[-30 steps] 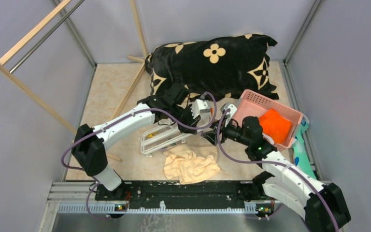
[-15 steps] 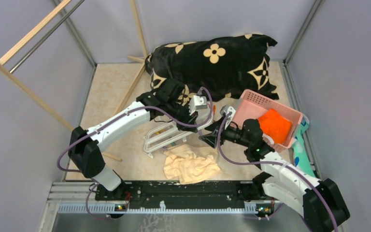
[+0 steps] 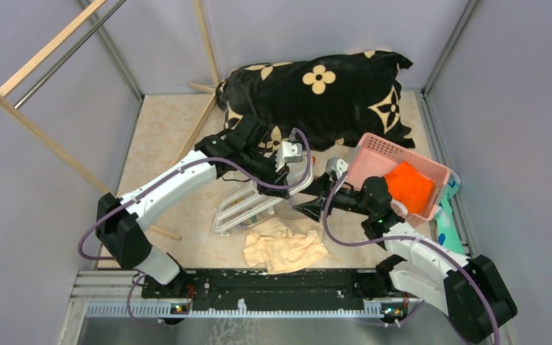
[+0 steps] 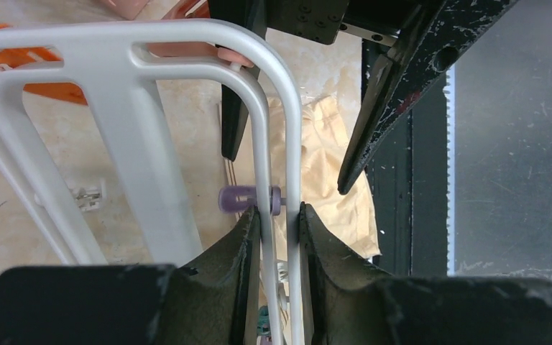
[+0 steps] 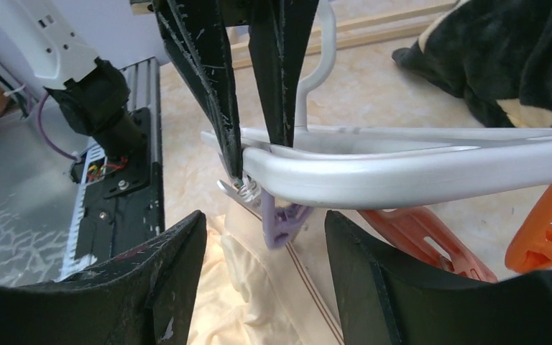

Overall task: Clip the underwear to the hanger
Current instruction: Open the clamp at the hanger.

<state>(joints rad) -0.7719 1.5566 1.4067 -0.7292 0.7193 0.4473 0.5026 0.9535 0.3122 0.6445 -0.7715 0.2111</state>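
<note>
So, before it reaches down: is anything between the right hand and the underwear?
Yes: the hanger, gripped by the left hand, and its purple clip hang just before the open right hand, above the underwear.

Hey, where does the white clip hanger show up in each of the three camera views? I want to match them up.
Top external: the hanger sits at the centre, between the two arms.
Left wrist: the hanger fills the upper left, with one rail pinched by the left gripper.
Right wrist: the hanger crosses the middle as a white bar.
Shared landmark: the underwear, cream fabric beside the hanger.
</note>
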